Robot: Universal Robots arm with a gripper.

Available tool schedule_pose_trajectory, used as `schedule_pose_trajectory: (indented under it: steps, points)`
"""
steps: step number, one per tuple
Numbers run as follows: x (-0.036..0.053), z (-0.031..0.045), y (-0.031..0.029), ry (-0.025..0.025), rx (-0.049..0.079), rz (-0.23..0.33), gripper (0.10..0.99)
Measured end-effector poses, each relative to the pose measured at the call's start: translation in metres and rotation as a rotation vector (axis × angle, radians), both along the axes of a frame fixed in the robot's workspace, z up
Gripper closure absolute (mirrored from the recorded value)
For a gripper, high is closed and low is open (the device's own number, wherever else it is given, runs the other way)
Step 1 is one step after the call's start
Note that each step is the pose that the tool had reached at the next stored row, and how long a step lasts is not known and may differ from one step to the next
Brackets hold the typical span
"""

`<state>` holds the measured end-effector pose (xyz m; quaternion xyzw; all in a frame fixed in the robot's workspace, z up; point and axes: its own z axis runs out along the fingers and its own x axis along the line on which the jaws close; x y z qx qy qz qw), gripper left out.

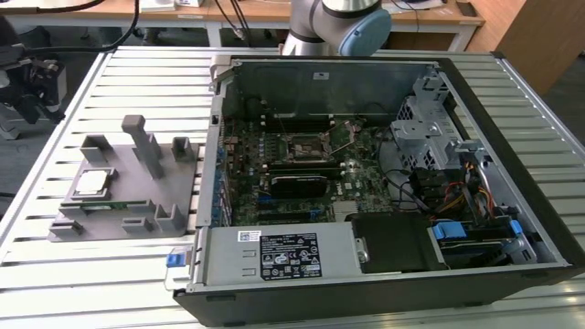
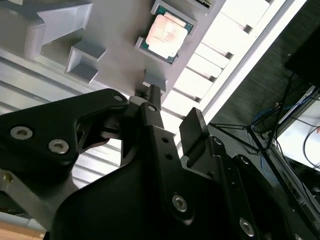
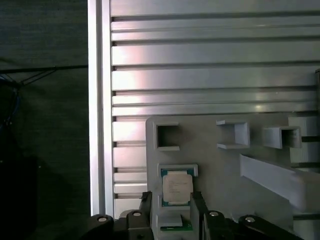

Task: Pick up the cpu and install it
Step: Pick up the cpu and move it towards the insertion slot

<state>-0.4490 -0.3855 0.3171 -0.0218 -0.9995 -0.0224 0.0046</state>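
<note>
Gripper (image 3: 172,200) fingers about half open, nothing held. In first wrist view, cpu (image 3: 177,187) sits between both fingers; they do not touch it. Cpu lies flat in square recess of grey fixture (image 1: 119,199), at the exterior view's left, mid-height, on slatted table (image 1: 55,274). Open computer case (image 1: 384,171) fills centre and right, well apart from cpu

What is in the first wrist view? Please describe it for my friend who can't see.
A silver-topped cpu lies flat in a square pocket of a grey holder, framed between the two black fingers of the open gripper. The holder sits on a table of pale metal slats, with a dark floor beyond its edge.
</note>
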Motion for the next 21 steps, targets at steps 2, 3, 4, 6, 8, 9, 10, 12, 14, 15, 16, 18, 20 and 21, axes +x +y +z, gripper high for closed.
schedule_pose_trajectory:
  steps: [2,3,4,6,8,9,10,12,14,15,16,18,20,21]
  points:
    - [0.0000,-0.0037,-0.0002,-0.0001,0.000,0.002,0.620]
    - [0.0001,-0.0055,-0.0006,0.0000,0.000,0.004,0.561]
    - [0.0000,-0.0073,-0.0009,-0.0001,0.000,0.010,0.561]
    - [0.0000,-0.0109,-0.0010,0.0000,0.000,0.029,0.447]
    - [0.0001,-0.0145,-0.0019,0.0001,0.000,0.043,0.380]
    - [0.0000,-0.0165,-0.0025,0.0001,0.000,0.045,0.380]
    - [0.0000,-0.0183,-0.0034,0.0000,0.000,0.046,0.380]
    - [0.0000,-0.0218,-0.0055,0.0002,0.000,0.046,0.380]
    - [0.0000,-0.0255,-0.0079,0.0000,0.000,0.049,0.380]
    - [0.0000,-0.0273,-0.0090,0.0000,0.000,0.051,0.380]
    - [0.0000,-0.0291,-0.0100,0.0001,0.000,0.051,0.380]
    - [0.0000,-0.0328,-0.0106,0.0000,0.000,0.051,0.380]
    - [0.0000,-0.0364,-0.0107,0.0000,0.000,0.051,0.380]
    - [0.0000,-0.0382,-0.0107,0.0000,0.000,0.051,0.380]
